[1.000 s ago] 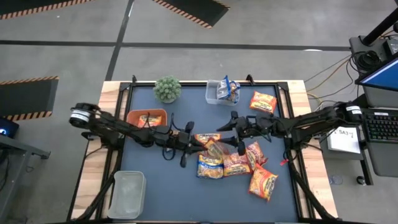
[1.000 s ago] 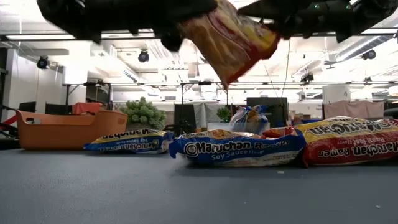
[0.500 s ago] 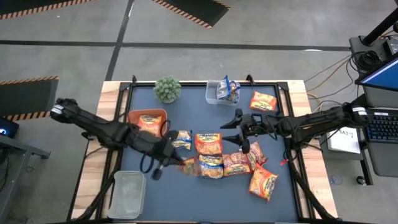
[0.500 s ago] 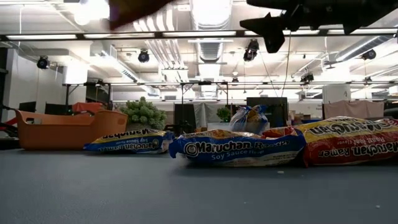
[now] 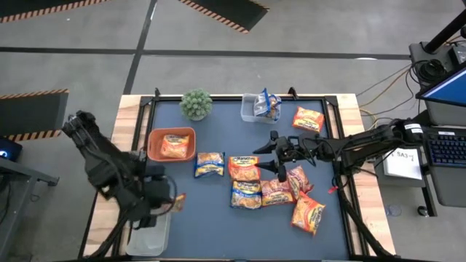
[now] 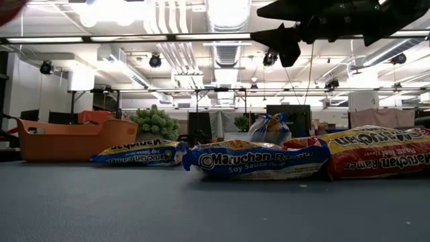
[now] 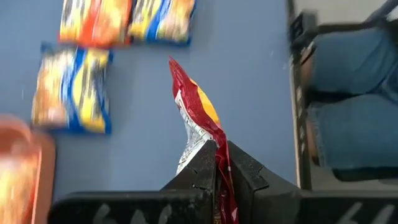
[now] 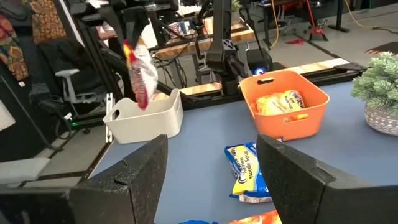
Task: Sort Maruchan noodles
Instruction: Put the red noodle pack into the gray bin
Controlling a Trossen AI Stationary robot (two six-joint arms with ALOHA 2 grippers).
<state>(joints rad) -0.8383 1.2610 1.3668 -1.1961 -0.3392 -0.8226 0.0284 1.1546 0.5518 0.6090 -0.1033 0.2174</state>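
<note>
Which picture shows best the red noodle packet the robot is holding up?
The left wrist view: the red packet fills the middle, pinched in the left gripper. The right wrist view shows it small, dangling above the white tub. The high view shows only a sliver; the low view, a blurred corner.

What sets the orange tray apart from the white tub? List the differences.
1. The orange tray holds an orange-yellow noodle packet; the white tub shows nothing inside, with a dark red packet hanging over it in the left gripper.
2. The tray is orange and opaque; the tub is pale whitish.
3. In the high view, the tray sits farther up the table's left side; the tub is at the near left corner.

Both are open-topped containers.
</note>
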